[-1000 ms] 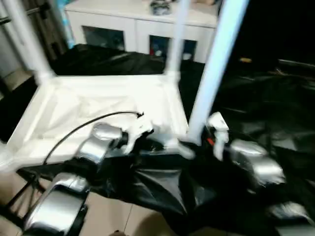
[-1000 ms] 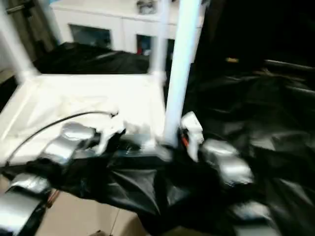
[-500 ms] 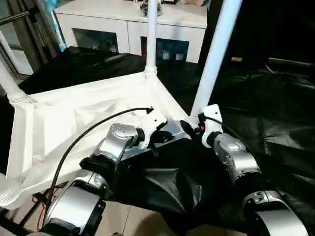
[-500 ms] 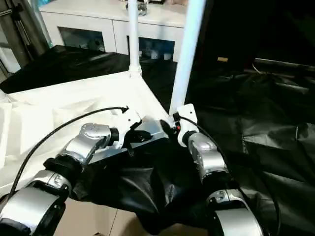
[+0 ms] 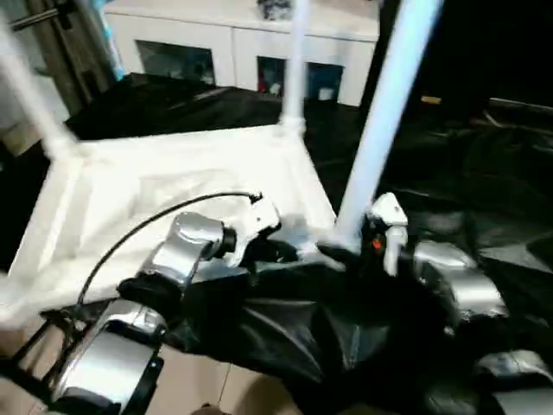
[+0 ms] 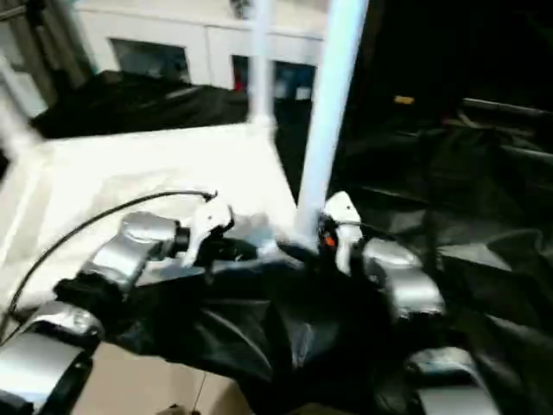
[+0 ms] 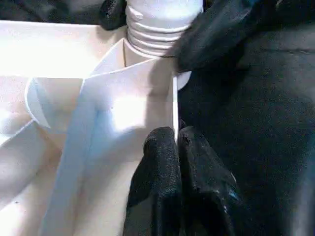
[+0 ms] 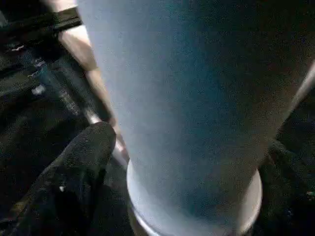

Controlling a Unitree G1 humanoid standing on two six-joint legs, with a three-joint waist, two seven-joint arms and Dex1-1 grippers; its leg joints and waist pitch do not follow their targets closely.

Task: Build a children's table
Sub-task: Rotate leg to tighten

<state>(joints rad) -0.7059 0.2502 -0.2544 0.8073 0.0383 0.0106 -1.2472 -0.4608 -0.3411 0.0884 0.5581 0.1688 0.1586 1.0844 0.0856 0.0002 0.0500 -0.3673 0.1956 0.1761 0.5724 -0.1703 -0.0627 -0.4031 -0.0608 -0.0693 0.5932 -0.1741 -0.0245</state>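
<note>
Upside-down white plastic tabletop (image 5: pixel 173 199) lying on a work surface draped in black sheeting (image 5: pixel 484 173), ribbed underside facing up so the corner sockets open upward for the legs. Near edge of the tabletop resting at the near edge of the draped surface, closest to the robot.

Three white tube legs in sight, standing upright from corners: one at the far left corner (image 5: pixel 30 95), one at the far right corner (image 5: pixel 294 60), and the nearest leg (image 5: pixel 384 112) rising from the near right corner. Threaded foot of that nearest leg (image 7: pixel 162 24) seated in the corner socket, seemingly being screwed home or just seated.

White cabinet (image 5: pixel 242 43) with glass doors beyond the far edge, no part of the job.

Left gripper (image 7: pixel 176 147) reaching in at the near edge beside the near right corner, black fingers pressed together on the thin upright rim of the tabletop (image 7: pixel 173 108), pinching it, probably to keep the tabletop from turning or sliding while the leg is worked.

Right gripper (image 5: pixel 350 251) at the base of the nearest leg, one black finger (image 8: pixel 83 162) lying beside the tube; jaws look spread around the leg rather than clamped, though whether contact remains cannot be told.
</note>
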